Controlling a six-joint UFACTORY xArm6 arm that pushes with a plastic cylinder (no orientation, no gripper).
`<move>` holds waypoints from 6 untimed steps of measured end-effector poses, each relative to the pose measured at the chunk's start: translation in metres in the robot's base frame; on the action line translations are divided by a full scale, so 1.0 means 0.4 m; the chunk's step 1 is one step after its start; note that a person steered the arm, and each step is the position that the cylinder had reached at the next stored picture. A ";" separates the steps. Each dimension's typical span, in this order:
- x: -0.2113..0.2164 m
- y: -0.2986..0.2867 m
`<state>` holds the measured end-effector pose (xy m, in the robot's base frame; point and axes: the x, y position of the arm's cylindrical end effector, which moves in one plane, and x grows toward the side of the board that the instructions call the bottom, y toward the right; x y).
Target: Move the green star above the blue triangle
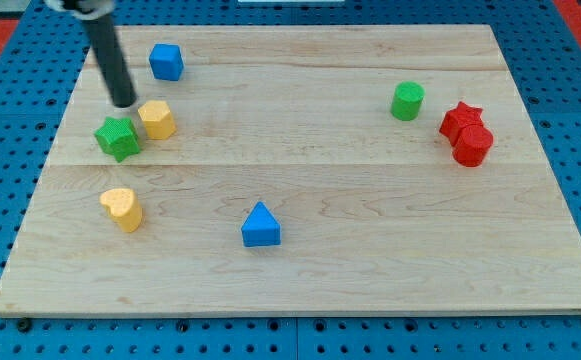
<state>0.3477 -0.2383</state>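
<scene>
My tip (pixel 124 103), a bare rod clamping nothing, sits just above the green star (pixel 117 137), so a push would send it downward, though the blue triangle (pixel 260 225) lies below and to the right.

Rod enters from the view's top-left corner, leaning slightly, upper end cut off by the frame edge w/ a bit of pale mount showing. Dark, straight, roughly cylindrical, no jaws or attachments. My tip (pixel 125 103) is down at the surface in the view's upper left, lower end blunt and round. Rest of arm not in view.
</scene>
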 end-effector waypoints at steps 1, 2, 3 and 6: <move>0.046 -0.114; 0.094 0.062; 0.126 0.176; 0.203 0.254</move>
